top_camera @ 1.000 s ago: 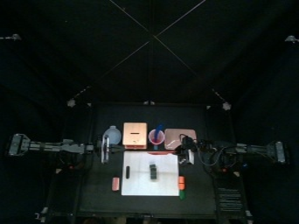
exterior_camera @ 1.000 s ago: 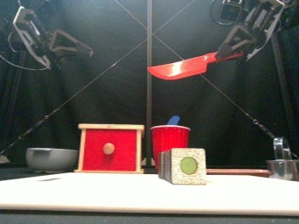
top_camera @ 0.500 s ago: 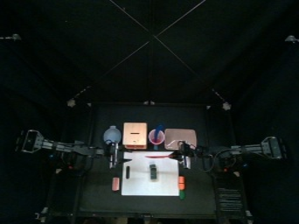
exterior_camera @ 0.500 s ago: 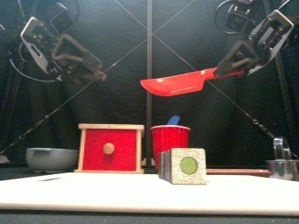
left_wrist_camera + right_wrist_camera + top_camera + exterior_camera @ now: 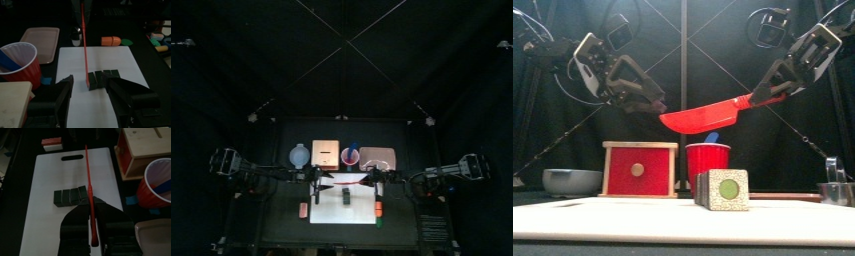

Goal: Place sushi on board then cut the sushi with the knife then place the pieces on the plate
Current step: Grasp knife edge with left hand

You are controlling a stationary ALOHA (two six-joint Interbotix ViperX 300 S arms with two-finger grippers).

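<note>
The right gripper (image 5: 767, 95) is pinching the red knife (image 5: 707, 113) by its handle, and the blade is hanging tilted in the air over the white board (image 5: 633, 222). The sushi roll (image 5: 723, 189) is lying on that board, dark blocks side by side, with the knife well clear above it. The left gripper (image 5: 647, 98) is hovering opposite, jaws spread and gripping nothing. Behind the roll, the red cup (image 5: 708, 160) is holding the blue knife (image 5: 712, 138), right beside the wooden box (image 5: 640, 168).

One red knife (image 5: 703, 114), one blue knife (image 5: 712, 137), one roll (image 5: 723, 189)
</note>
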